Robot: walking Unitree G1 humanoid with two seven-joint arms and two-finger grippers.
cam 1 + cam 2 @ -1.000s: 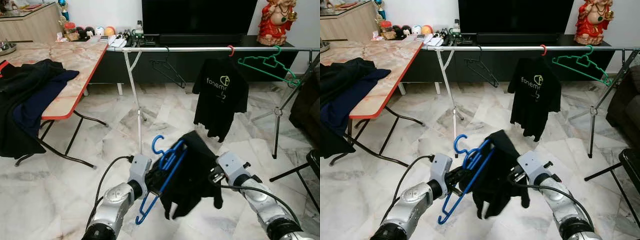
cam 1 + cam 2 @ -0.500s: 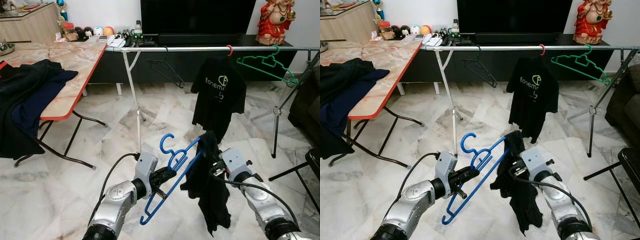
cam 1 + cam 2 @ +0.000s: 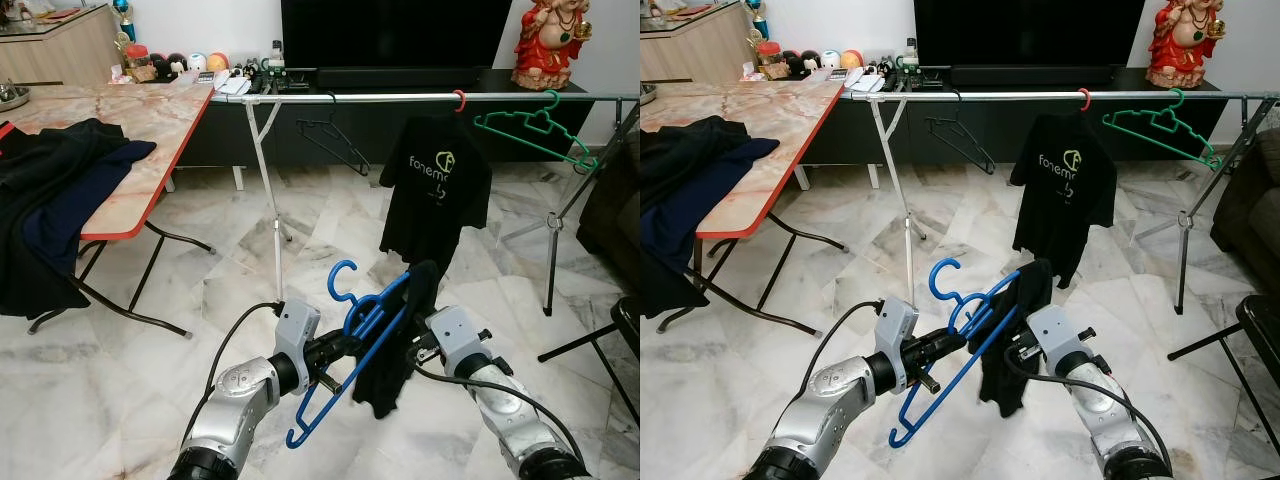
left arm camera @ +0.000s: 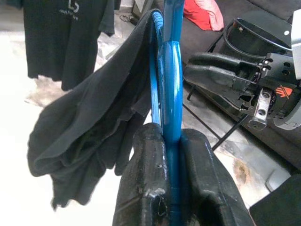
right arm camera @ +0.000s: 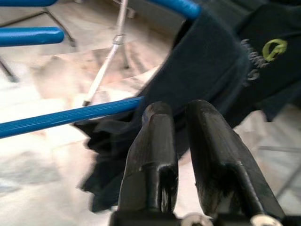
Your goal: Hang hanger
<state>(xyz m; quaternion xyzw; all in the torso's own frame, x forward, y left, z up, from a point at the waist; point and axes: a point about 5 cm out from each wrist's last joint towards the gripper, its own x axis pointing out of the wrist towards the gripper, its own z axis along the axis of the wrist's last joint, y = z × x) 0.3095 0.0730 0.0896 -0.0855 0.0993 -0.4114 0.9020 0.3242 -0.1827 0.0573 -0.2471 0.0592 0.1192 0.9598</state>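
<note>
1. While the blue hanger (image 3: 352,345) is clamped in the left gripper (image 4: 173,141), fingers closed tight on its bar, it sits low in front of the robot, well short of the rail (image 3: 400,98).
2. A dark garment (image 3: 395,345) is draped over one arm of the hanger, bunched rather than spread.
3. The right gripper (image 5: 181,141) is just beside the garment, fingers nearly together with a thin gap, gripping nothing visible.
4. Done, by appearance: hanger picked up, garment partly loaded.
5. Remaining: seat the garment fully, raise the hook, place it on the rail between the black hanger (image 3: 335,140) and the hung T-shirt (image 3: 437,190).
</note>
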